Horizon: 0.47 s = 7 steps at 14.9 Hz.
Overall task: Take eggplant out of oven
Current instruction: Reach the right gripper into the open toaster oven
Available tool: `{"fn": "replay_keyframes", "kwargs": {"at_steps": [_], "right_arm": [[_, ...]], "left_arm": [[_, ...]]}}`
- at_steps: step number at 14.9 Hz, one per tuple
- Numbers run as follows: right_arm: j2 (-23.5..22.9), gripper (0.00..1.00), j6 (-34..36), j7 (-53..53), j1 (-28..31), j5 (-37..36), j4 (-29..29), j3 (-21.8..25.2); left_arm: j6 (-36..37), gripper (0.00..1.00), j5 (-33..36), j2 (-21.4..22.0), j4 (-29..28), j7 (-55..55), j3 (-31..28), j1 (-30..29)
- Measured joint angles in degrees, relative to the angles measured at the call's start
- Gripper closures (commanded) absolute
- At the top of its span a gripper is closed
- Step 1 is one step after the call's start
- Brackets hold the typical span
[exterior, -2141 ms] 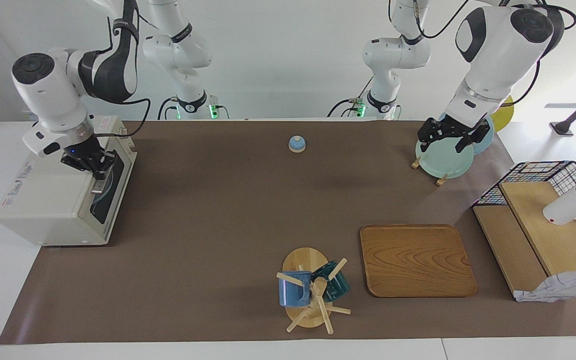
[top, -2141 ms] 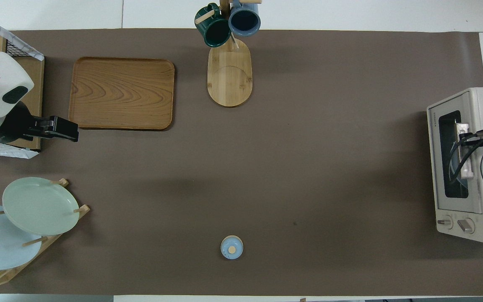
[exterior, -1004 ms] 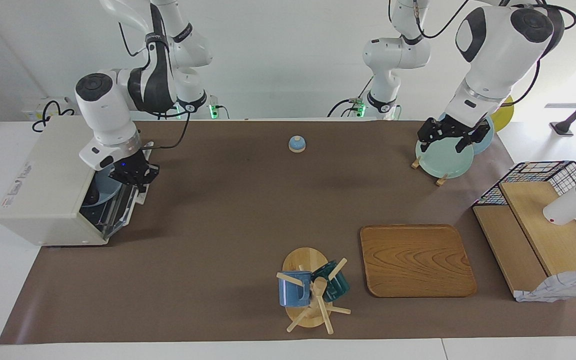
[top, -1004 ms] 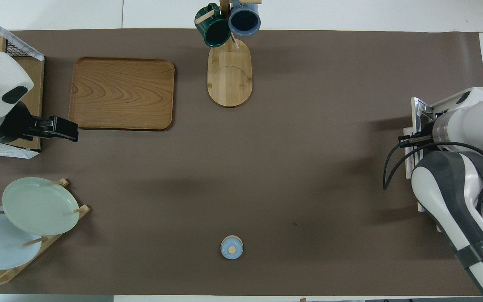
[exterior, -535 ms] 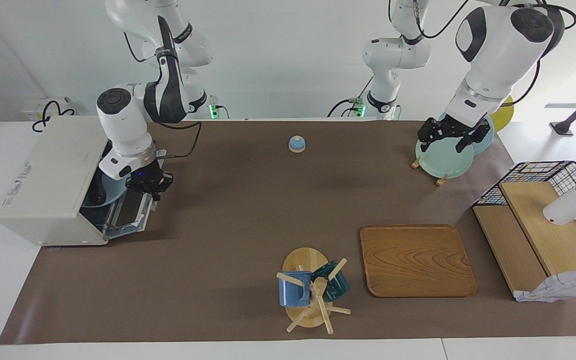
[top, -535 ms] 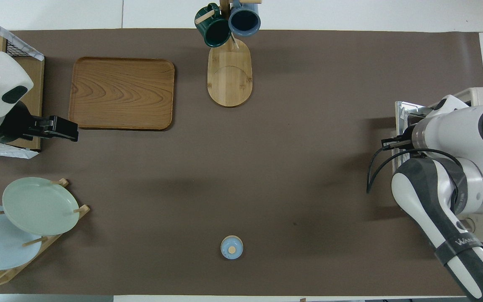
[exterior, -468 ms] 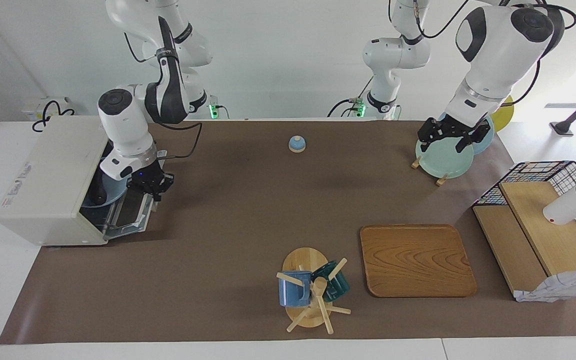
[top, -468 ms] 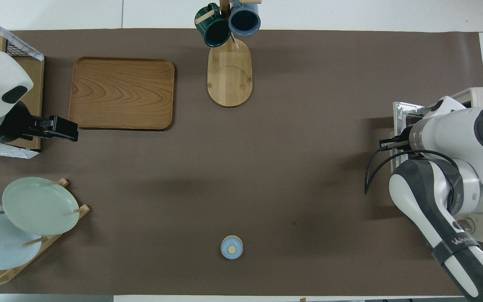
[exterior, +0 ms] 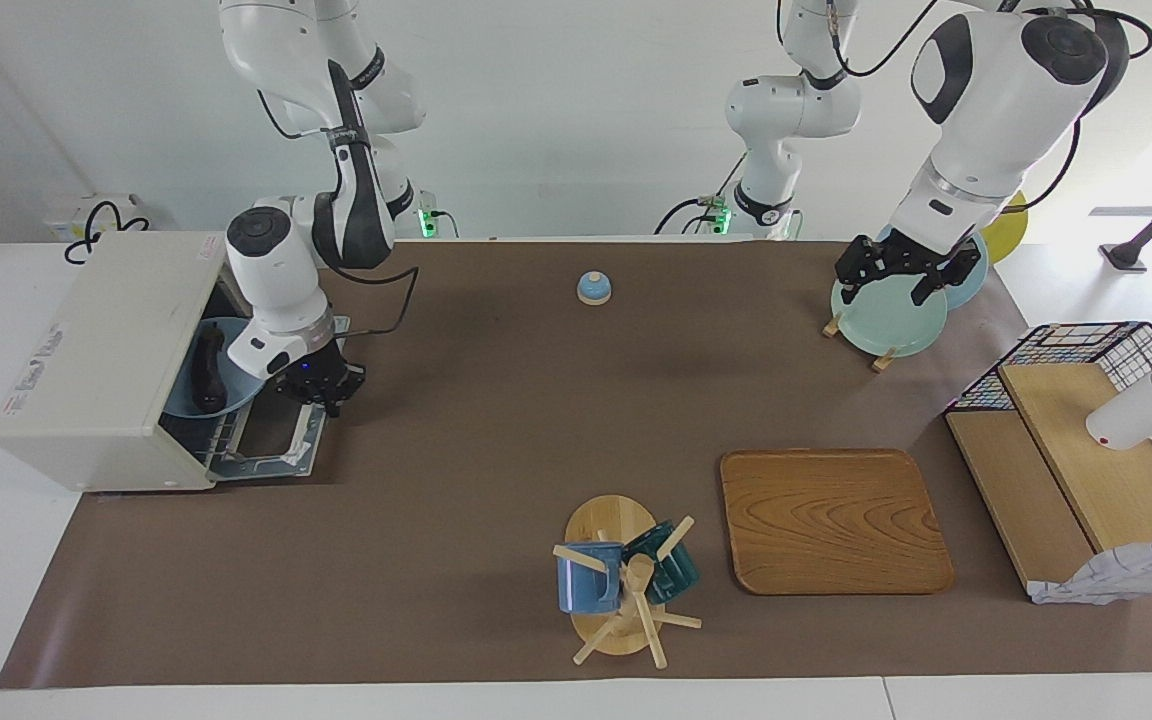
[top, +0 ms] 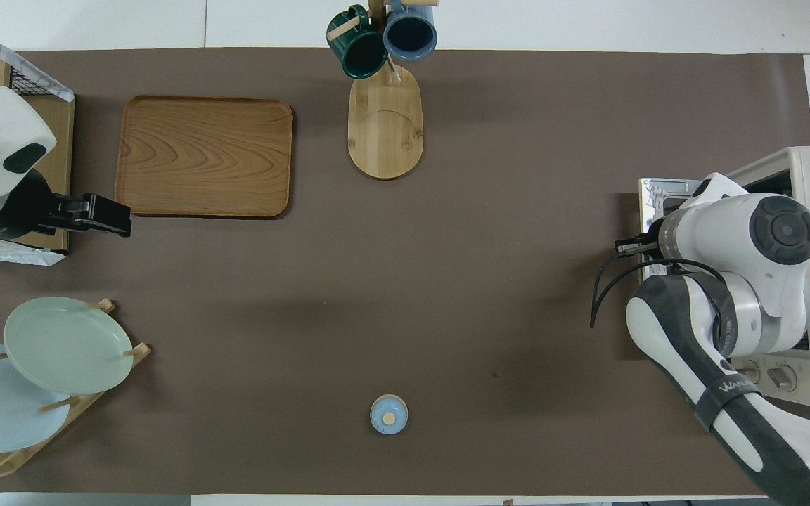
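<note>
Oven (exterior: 101, 360): cream-white box at the right arm's end of the tabletop (exterior: 496, 420); door (exterior: 276, 440) folded down nearly flat in front of it, inside exposed.
Eggplant (exterior: 207, 369): dark and slim, lying on a pale blue plate (exterior: 188, 398) inside the oven, on the rack. Not touched by anything.
Right gripper (exterior: 320, 388): fingers closed together at the door's outer edge, where the handle should be; the handle itself is hidden under it, so whether it is pinched I cannot tell.
Left gripper (exterior: 902, 273): fingers spread, empty, hanging high up near the wooden tray at the left arm's end. This arm waits.
Done: door is open, eggplant reachable.
Left: let go at the door, reach into the oven, grip the eggplant, draw it out, set it down on the tabletop. Roughly a third along, by my reckoning.
</note>
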<state>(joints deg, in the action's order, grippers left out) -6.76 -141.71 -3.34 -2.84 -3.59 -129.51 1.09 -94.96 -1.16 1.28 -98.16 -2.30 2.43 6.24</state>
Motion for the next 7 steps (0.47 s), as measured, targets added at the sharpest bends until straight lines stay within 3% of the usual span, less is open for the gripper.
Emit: {"fn": "replay_keyframes", "kwargs": {"at_steps": [7], "right_arm": [[-2.37, 1.00, -1.34, 4.31, -0.96, -0.21, 0.10, 0.36]], "left_arm": [[0.00, 0.00, 0.00, 0.00, 0.00, -0.02, -0.05, -0.01]]}}
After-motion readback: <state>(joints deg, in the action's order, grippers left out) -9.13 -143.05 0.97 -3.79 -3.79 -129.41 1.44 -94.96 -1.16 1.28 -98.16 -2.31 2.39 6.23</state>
